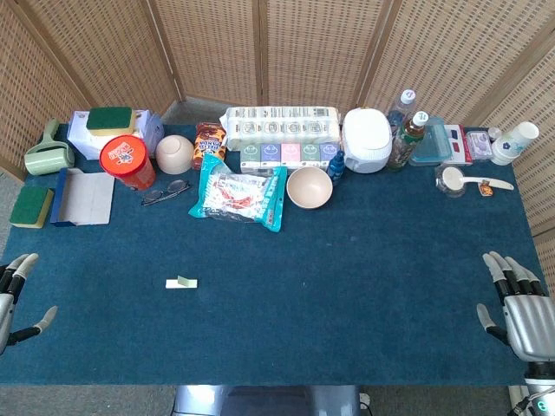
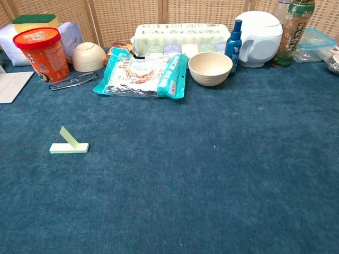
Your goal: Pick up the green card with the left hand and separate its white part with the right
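So we've got the green card [image 1: 182, 282] lying on the blue tablecloth [image 1: 347, 277], well in front of the teal snack bag [image 1: 238, 195] and a bit to its left. In the chest view one green flap of the card [image 2: 69, 143] sticks up at a tilt while the pale strip under it lies flat on the cloth. Nothing is touching it.

Our left hand [image 1: 16, 295] sits at the table's left edge, far left of the snack bag, fingers spread and holding nothing. Our right hand [image 1: 518, 299] is at the opposite edge, far right of the bag, also spread out and empty. Both are well apart from the card.

Just right of the snack bag there's a beige bowl [image 1: 310, 187], and left of it a pair of glasses [image 1: 165, 191] and a red tub [image 1: 127, 162].
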Controlling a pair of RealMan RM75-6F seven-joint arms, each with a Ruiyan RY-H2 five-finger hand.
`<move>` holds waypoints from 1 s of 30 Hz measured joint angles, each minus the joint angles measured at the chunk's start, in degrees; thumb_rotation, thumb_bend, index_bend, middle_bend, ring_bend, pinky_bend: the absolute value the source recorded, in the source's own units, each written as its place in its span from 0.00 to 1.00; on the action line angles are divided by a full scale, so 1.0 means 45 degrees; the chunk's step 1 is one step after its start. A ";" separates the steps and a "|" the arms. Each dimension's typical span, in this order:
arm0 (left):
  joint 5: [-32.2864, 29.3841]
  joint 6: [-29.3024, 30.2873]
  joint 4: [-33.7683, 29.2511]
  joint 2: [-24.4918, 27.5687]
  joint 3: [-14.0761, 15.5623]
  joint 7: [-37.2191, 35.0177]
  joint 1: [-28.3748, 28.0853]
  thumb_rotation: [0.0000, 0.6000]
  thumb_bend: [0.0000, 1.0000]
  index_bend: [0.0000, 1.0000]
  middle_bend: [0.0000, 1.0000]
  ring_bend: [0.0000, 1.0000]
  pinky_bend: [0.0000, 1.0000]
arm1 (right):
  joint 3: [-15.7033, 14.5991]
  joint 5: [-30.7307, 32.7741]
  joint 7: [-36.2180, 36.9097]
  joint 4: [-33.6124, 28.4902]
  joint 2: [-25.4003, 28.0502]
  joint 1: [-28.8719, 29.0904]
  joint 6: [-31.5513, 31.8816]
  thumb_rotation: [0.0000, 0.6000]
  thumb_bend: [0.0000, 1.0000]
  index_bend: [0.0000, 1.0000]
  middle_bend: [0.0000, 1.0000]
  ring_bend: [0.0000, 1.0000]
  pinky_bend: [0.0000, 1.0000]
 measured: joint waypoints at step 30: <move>0.0278 -0.0593 -0.0059 0.0361 -0.0313 -0.0028 -0.0715 0.67 0.24 0.13 0.18 0.20 0.24 | -0.0017 0.0038 -0.0206 -0.0050 -0.0224 0.0024 -0.0095 1.00 0.40 0.00 0.12 0.10 0.18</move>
